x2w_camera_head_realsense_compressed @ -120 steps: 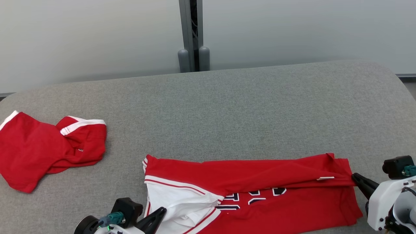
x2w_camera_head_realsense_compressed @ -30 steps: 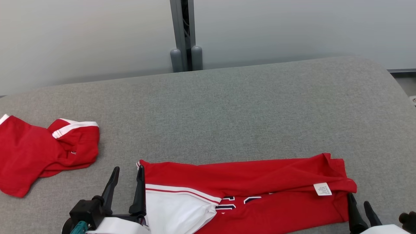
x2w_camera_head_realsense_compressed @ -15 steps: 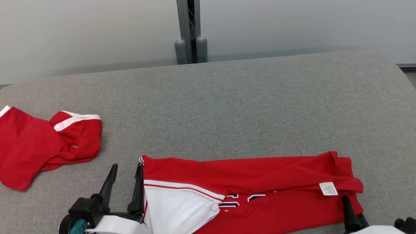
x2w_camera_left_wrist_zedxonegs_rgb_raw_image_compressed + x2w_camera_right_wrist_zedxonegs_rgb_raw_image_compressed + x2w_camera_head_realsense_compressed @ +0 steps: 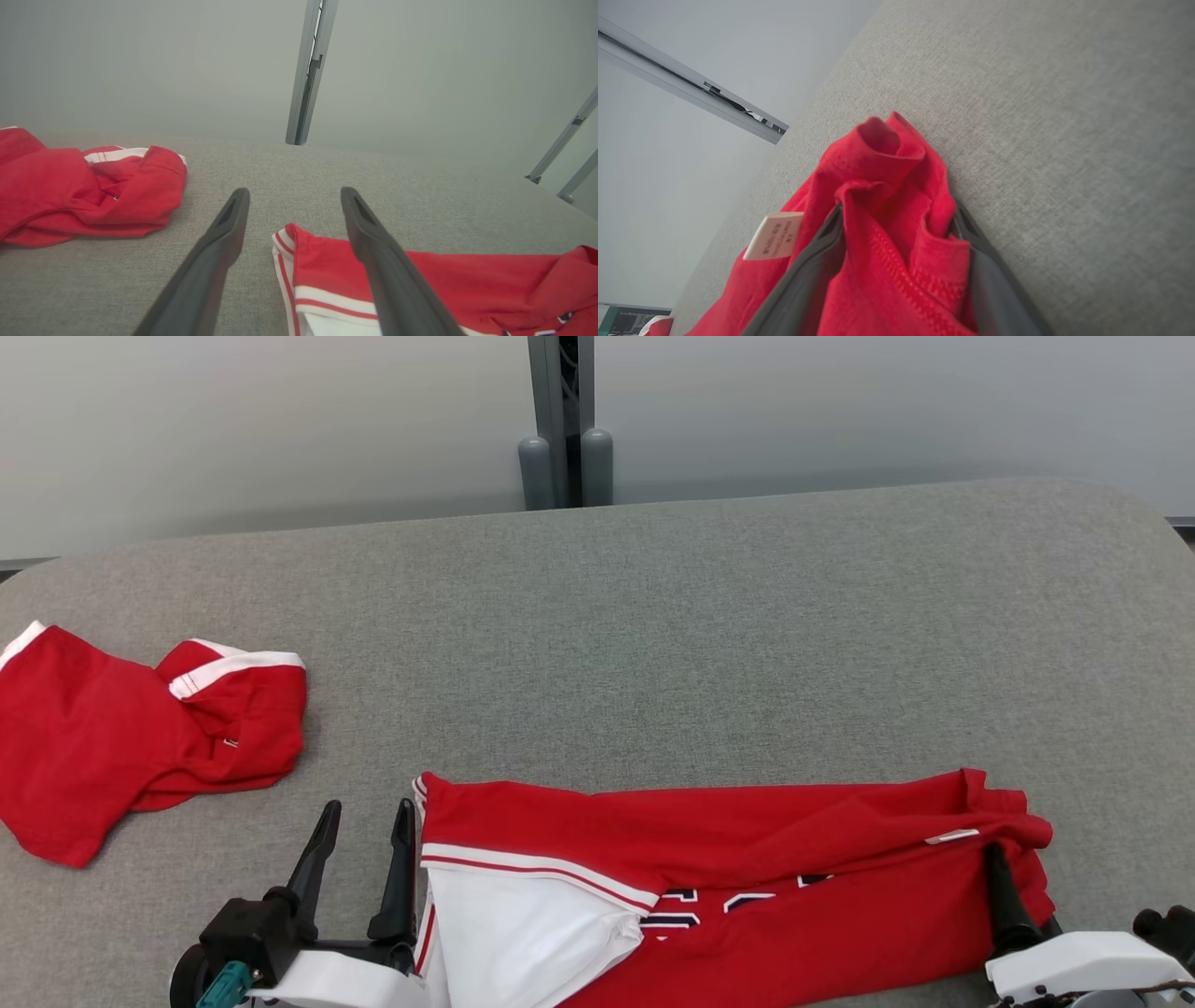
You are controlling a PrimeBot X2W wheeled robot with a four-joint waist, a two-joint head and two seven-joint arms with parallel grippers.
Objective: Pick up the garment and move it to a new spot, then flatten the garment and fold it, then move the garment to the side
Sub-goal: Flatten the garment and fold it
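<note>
Garment: red jersey (image 4: pixel 747 859) with a white panel and dark lettering, lying long and narrow on the grey bench (image 4: pixel 747 616), far edge folded over lengthwise.
Done: we judge the move and the flattening finished, first lengthwise fold in.
To do: crosswise folds, then the shift to the side.
Left gripper (image 4: pixel 368 807): at the jersey's left end, fingers released and spread. One sits over the jersey's corner, the other over bare bench.
Right gripper (image 4: pixel 896 219): at the jersey's right end, fingers spread with bunched cloth between them, not clenched as far as we see.
Care label (image 4: pixel 950 837): white, near the jersey's right end.
Around: crumpled red garment with white trim (image 4: pixel 140 737), well apart to the jersey's left; grey post (image 4: pixel 560 420) beyond it.
In the way: nothing on the jersey. We think the crumpled garment crowds that side.
</note>
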